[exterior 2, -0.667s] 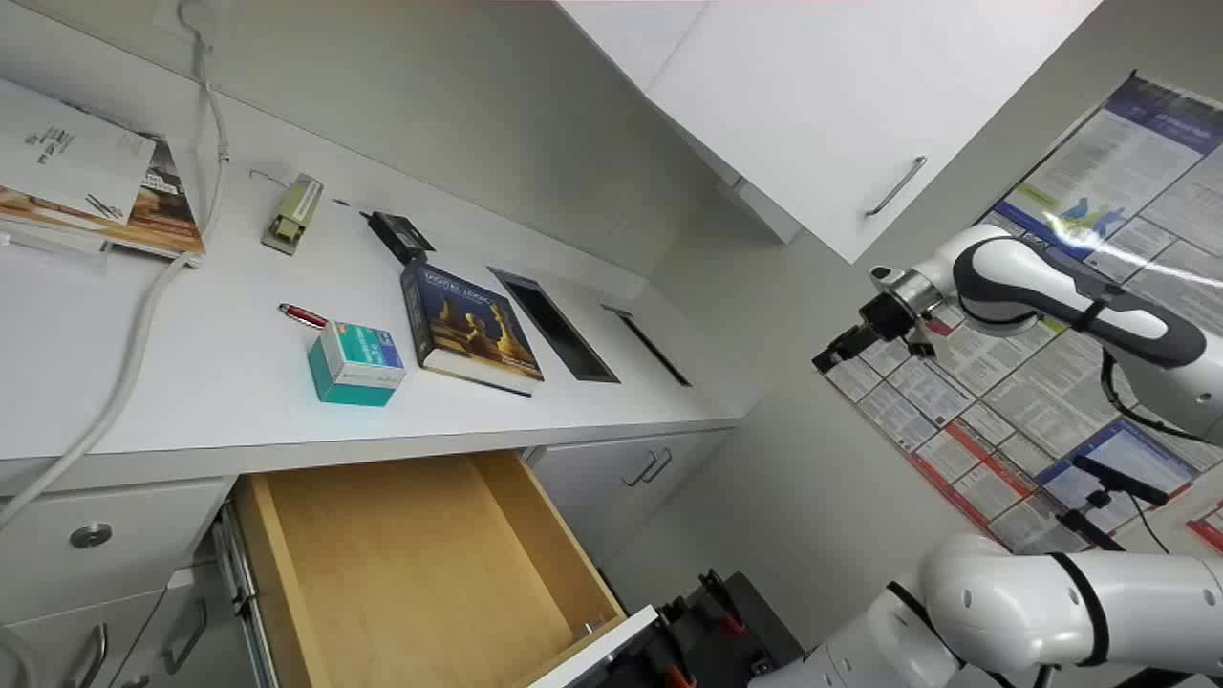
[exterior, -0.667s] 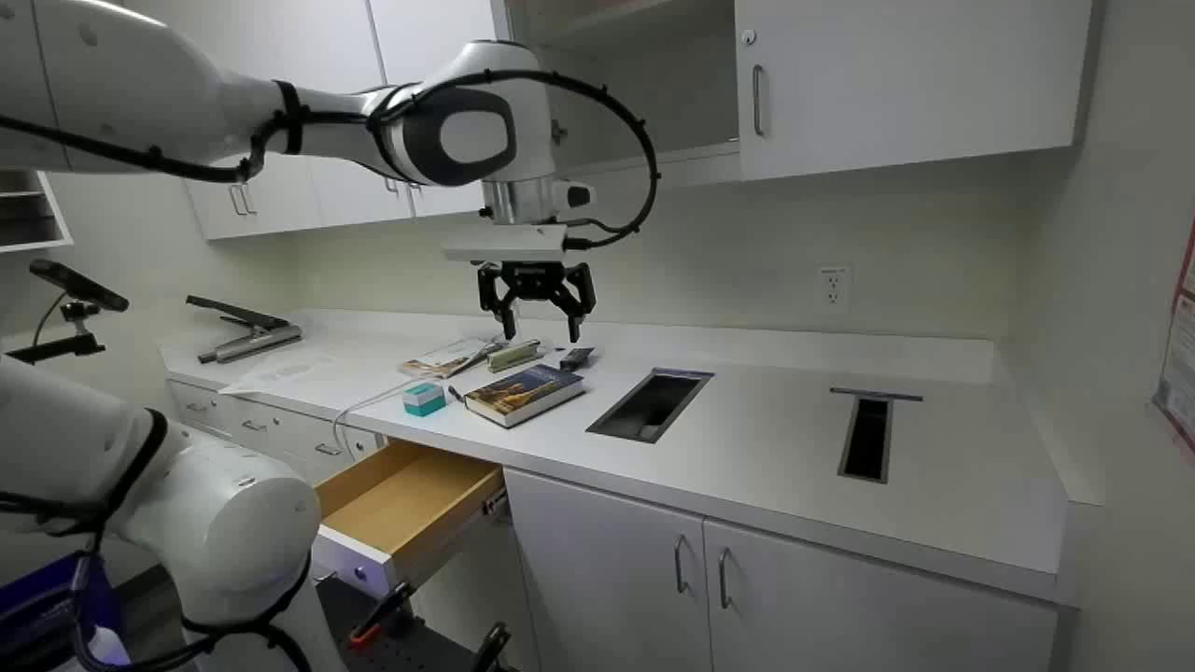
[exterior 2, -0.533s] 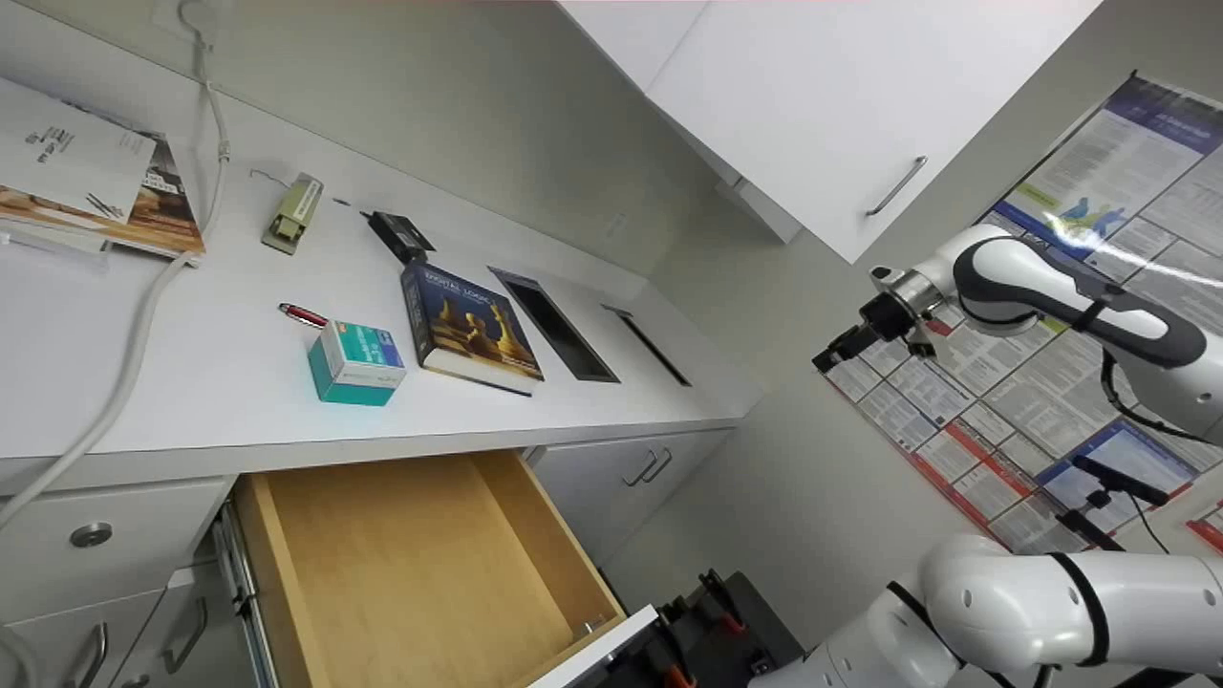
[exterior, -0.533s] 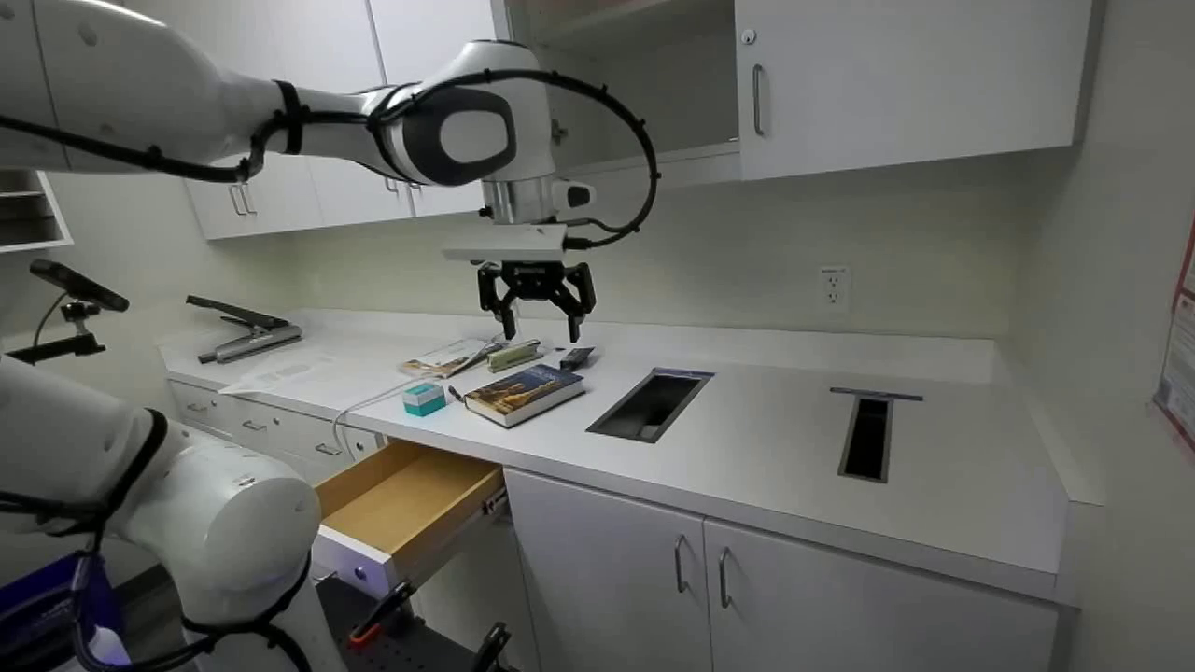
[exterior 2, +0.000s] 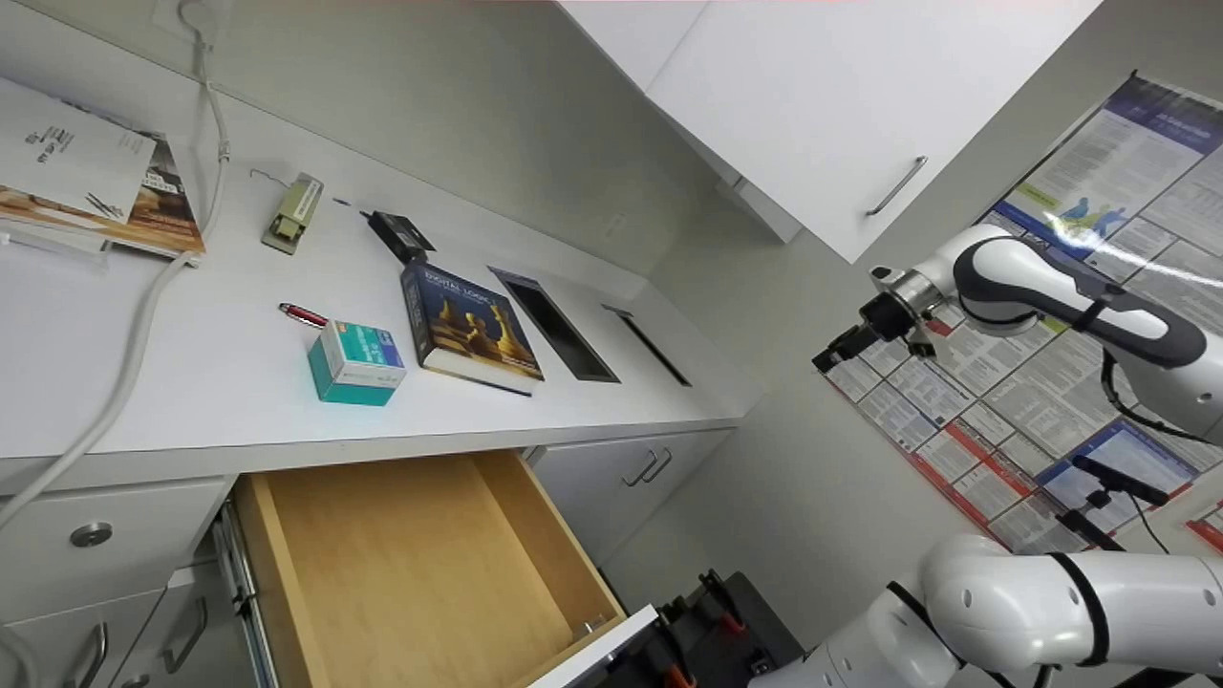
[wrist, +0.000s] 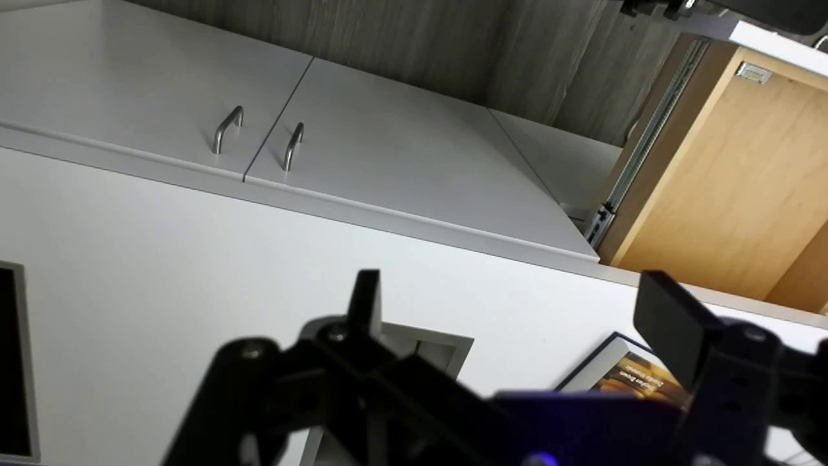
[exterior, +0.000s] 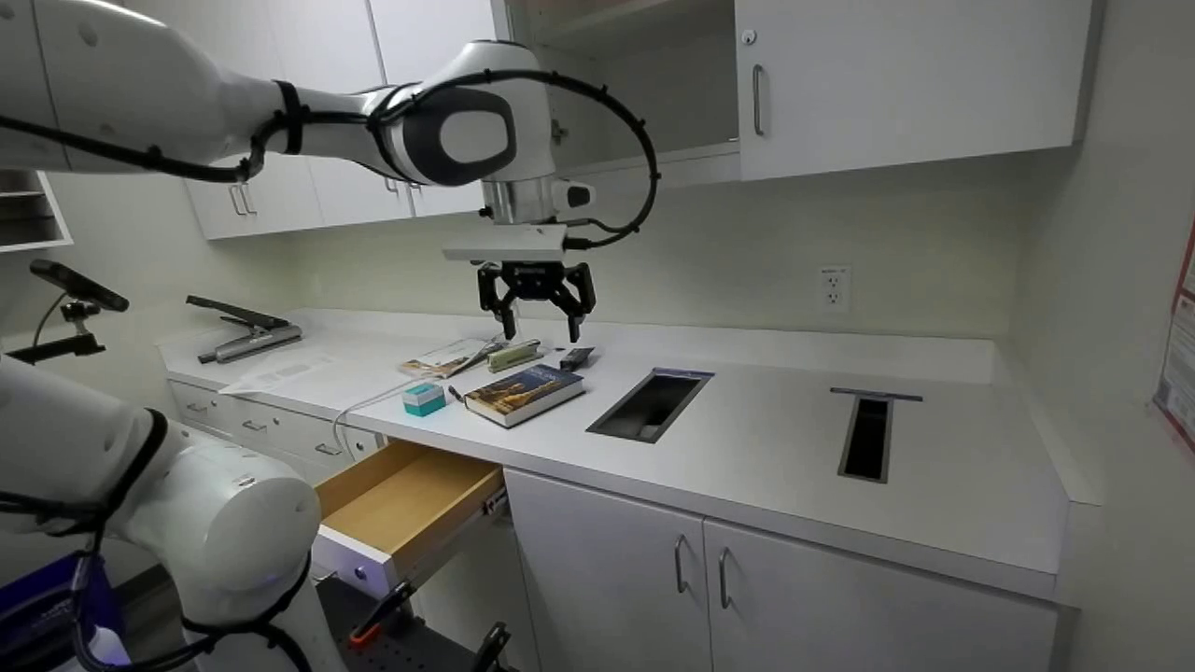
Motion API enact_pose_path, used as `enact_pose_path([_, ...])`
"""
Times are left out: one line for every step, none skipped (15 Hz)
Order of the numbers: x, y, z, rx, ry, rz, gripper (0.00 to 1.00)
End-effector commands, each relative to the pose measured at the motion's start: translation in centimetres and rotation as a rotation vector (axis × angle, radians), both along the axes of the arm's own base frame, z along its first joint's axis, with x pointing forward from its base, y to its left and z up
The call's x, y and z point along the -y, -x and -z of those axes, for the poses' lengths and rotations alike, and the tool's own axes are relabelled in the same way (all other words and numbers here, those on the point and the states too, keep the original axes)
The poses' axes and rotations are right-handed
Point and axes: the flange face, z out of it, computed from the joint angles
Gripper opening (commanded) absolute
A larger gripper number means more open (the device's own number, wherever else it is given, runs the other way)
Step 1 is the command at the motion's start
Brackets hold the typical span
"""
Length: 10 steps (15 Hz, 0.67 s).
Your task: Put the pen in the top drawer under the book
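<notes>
The red pen (exterior 2: 304, 314) lies on the counter, partly behind the teal-and-white box; in an exterior view it is a small dark shape (exterior: 456, 394). It is out of the wrist view. The book (exterior 2: 473, 325) is a hardcover with dark blue edges and chess pieces on its cover; it lies flat beside the box (exterior: 525, 394). The wrist view shows one corner of it (wrist: 637, 375). The top drawer (exterior 2: 411, 564) is pulled out, with nothing seen inside; its side shows in the wrist view (wrist: 673, 162). My gripper (exterior: 541, 333) is open and empty, high above the counter (wrist: 511, 280).
The teal-and-white box (exterior 2: 355, 365) stands near the counter's front edge. A green stapler (exterior 2: 292, 215), a black object (exterior 2: 399, 236), magazines (exterior 2: 172, 205) and a white cable (exterior 2: 129, 363) lie behind and left. Counter cutouts (exterior: 651, 406) are right of the book. Cabinets (exterior: 915, 84) hang above.
</notes>
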Motion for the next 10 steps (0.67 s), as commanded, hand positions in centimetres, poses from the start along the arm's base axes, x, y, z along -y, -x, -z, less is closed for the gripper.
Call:
enact_pose_path([0.0, 0.0, -0.1, -0.001, -0.001, 0.000, 1.00])
enact_pose_path([0.0, 0.0, -0.1, -0.001, -0.001, 0.000, 1.00])
enact_pose_path([0.0, 0.0, -0.1, -0.001, -0.001, 0.000, 1.00])
enact_pose_path([-0.9, 0.3, 0.2, -0.017, 0.010, -0.028, 1.00])
enact_pose_path([-2.2, 0.8, 0.6, -0.039, 0.013, -0.063, 1.00])
enact_pose_path([-3.5, 1.3, 1.1, -0.064, 0.022, -0.094, 1.00])
enact_pose_path([-5.4, 2.3, 2.0, -0.113, 0.037, -0.132, 1.00])
enact_pose_path([-6.9, 2.9, 2.6, -0.150, 0.040, -0.166, 1.00])
enact_pose_path([-8.7, 3.8, 3.2, -0.189, 0.059, -0.198, 1.00])
enact_pose_path([-10.3, 4.6, 3.7, -0.228, 0.062, -0.243, 1.00])
